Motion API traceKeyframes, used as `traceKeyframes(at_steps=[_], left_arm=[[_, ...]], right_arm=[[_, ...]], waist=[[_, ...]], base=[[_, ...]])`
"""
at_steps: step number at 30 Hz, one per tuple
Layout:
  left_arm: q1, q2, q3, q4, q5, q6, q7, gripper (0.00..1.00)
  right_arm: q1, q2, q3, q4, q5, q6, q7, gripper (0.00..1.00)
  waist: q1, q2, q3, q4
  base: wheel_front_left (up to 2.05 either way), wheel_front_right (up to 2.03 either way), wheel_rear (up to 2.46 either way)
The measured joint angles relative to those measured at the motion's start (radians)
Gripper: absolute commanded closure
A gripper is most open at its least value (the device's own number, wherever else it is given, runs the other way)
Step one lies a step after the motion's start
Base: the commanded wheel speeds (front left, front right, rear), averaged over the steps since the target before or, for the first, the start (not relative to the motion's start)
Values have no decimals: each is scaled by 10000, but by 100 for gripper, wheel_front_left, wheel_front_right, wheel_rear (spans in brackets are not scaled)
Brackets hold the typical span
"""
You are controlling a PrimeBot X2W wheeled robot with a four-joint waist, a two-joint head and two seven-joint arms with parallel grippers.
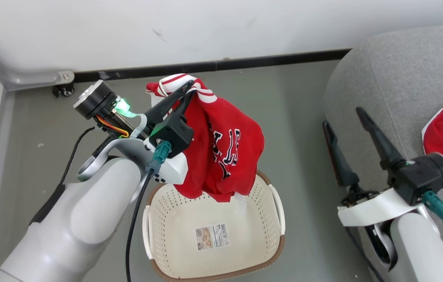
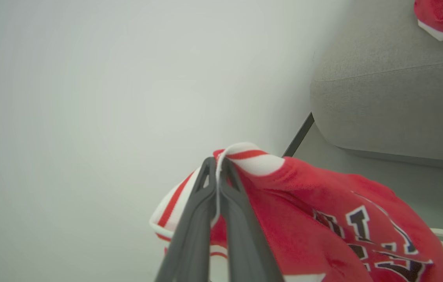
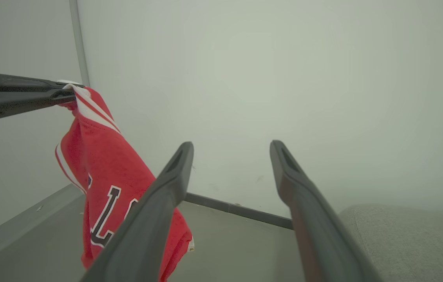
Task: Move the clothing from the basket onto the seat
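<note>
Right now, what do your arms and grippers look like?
Both forearms are glossy pale grey shells. The left gripper and right gripper each have two long, dark grey tapered fingers on a black block, fed by a black cable with a teal plug. The left wrist shows a green light and orange-yellow wires.

The basket and floor are looked down on steeply from the head. The jersey is seen close up along the left hand, with the sofa beyond. From the right wrist the wall is faced; jersey and sofa are shared by all views.
</note>
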State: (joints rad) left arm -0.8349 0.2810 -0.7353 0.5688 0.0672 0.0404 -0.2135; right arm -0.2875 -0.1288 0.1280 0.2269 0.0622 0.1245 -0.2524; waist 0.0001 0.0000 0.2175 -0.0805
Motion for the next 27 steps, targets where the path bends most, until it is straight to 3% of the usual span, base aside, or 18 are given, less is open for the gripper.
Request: traceKeyframes(at_steps=[11, 27], left_arm=[[877, -10, 550, -489, -1302, -422, -23, 100], [1150, 90, 658, -1661, -1891, -1007, 35, 100]], right_arm=[[480, -397, 865, 408, -8, 0, 132, 0], [881, -1227, 2502, 1003, 842, 0, 980, 0]], waist=[[0, 0, -927, 164], [0, 0, -1981, 383]], base=[[0, 0, 0], [0, 0, 0]])
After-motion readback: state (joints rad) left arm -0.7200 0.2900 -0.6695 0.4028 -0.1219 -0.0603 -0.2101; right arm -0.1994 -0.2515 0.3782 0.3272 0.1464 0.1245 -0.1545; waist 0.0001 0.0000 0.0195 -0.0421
